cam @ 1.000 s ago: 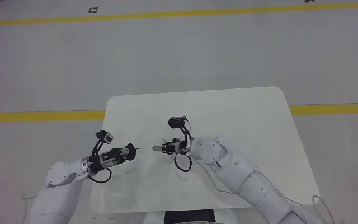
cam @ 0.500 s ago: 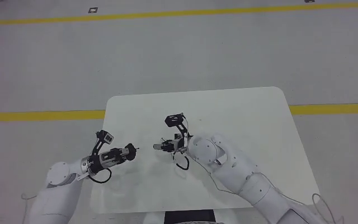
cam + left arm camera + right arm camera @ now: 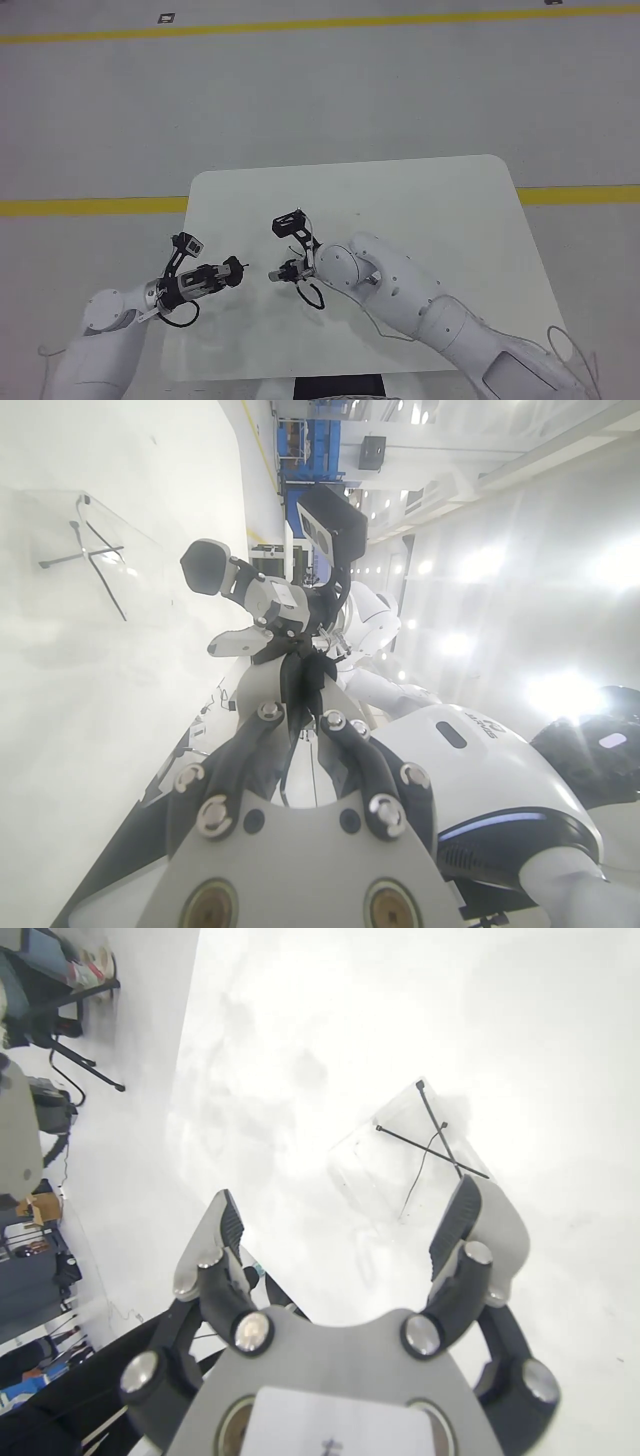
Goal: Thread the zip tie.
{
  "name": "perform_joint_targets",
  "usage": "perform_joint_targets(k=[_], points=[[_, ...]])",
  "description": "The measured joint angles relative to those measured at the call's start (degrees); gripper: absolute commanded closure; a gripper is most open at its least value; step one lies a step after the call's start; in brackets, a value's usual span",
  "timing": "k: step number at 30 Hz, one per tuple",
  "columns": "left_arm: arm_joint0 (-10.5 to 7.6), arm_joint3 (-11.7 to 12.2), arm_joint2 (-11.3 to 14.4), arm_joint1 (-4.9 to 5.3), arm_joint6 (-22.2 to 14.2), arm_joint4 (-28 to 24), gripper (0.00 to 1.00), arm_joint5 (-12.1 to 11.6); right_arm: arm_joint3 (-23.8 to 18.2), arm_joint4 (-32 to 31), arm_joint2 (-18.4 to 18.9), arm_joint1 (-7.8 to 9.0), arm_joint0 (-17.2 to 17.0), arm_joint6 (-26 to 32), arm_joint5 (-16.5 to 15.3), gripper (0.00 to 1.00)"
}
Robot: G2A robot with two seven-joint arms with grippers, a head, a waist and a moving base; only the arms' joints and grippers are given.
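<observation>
Left end effector (image 3: 302, 672) closed, right one (image 3: 346, 1195) wide.

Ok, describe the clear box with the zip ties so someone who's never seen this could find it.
Start at the white table. On its surface, in front of the open right gripper, lies a clear box. It is see-through with faint edges, and thin black zip ties lie crossed in it, unlike the grey and black gripper nearby.

1. White rounded arm shells (image 3: 420, 300), black cables (image 3: 316, 296) at wrists.
2. Right claw (image 3: 345, 1208): grey plate (image 3: 340, 1353), black links (image 3: 220, 1288), silver screws (image 3: 254, 1330), ribbed black pads (image 3: 462, 1213).
3. Left claw (image 3: 305, 670): matching grey plate, silver screws.
4. Black camera box (image 3: 289, 222) on wrist bracket.
</observation>
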Motion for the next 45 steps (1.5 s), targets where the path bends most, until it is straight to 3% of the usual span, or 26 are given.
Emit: perform_joint_targets(k=[10, 23, 34, 45], points=[[0.00, 0.00, 0.00, 0.00, 0.00, 0.00, 1.00, 0.00, -0.31, -1.71, -1.53, -0.27, 0.10, 0.45, -1.02, 0.00], [0.00, 0.00, 0.00, 0.00, 0.00, 0.00, 1.00, 0.00, 3.69, -2.20, -6.71, -3.74, 5.54, 7.51, 1.99, 0.00], [0.00, 0.00, 0.00, 0.00, 0.00, 0.00, 1.00, 0.00, 4.51, -2.67, -6.81, -3.91, 5.24, 6.33, 1.76, 0.00], [0.00, 0.00, 0.00, 0.00, 0.00, 0.00, 1.00, 0.00, 7.94, -6.21, -5.80, -6.11, 6.07, 6.90, 2.98, 0.00]])
